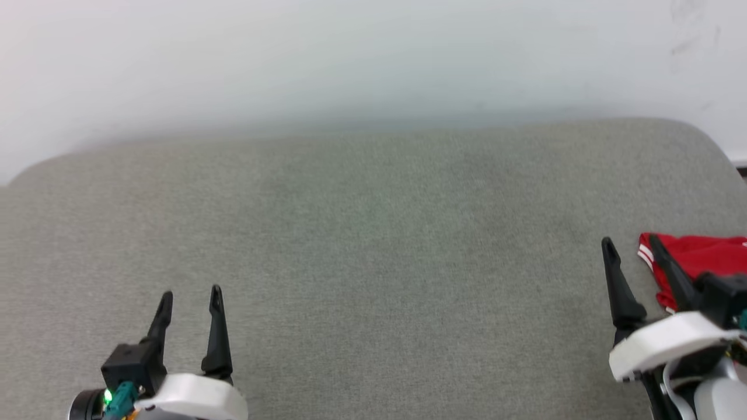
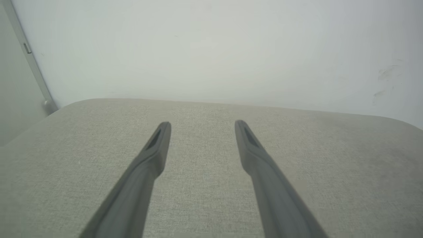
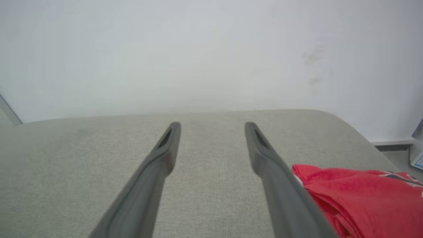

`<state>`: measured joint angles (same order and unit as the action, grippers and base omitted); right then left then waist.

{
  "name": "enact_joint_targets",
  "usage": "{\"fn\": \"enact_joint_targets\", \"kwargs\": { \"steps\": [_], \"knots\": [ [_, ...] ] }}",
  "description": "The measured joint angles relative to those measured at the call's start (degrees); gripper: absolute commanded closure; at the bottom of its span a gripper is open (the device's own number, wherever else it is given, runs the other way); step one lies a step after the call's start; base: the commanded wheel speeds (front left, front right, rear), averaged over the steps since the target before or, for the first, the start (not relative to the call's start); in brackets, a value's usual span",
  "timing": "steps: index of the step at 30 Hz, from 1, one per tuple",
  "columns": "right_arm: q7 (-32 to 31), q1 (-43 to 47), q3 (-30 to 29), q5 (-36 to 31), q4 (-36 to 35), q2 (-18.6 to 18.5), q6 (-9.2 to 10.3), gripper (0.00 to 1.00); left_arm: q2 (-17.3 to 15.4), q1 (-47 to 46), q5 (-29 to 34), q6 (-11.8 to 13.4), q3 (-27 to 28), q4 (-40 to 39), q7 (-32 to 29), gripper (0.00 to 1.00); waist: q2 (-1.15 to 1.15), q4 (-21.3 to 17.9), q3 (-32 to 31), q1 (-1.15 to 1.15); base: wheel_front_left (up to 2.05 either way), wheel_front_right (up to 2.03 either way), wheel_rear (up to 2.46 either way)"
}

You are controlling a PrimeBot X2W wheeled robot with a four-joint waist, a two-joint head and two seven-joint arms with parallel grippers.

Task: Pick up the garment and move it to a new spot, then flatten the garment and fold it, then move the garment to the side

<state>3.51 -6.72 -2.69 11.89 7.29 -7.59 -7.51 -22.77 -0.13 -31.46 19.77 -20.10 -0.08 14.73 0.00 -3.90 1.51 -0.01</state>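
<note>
My right pincer [image 1: 630, 240] is spread apart and empty, garment [image 1: 703, 254] bunched just beside its right finger; my left pincer [image 1: 191, 291] also apart, well away.

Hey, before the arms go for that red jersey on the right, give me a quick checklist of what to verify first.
1. Left gripper jaws open, nothing held: ok.
2. Right gripper jaws open, nothing held: ok.
3. Garment between the right jaws: not ok; it lies outside them, on their right.
4. Garment lying flat: not ok; it is bunched.
5. Garment's full extent seen: cannot tell; the picture's edge cuts it off.
6. Room on the grey cushion for spreading: ok.
</note>
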Motion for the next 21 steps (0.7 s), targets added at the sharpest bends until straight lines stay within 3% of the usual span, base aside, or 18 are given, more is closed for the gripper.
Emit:
{"fn": "enact_joint_targets", "kwargs": {
  "steps": [10, 21],
  "knots": [
    [-5.7, 10.5, -0.6, -1.7, -14.2, 2.6, 0.00, 0.00, -0.2, 2.7, 0.3, -0.5, -1.0, 1.2, 0.1, 0.00, 0.00, 0.9, -3.6, 0.00, 0.00, 0.00, 0.00],
    [-7.2, 11.5, -0.6, -1.8, -15.8, 3.7, 0.00, 0.00, -0.1, 2.9, 0.3, -1.2, -0.9, 2.4, 0.1, 0.00, 0.00, 1.2, -3.9, 0.00, 0.00, 0.00, 0.00]
  ]
}}
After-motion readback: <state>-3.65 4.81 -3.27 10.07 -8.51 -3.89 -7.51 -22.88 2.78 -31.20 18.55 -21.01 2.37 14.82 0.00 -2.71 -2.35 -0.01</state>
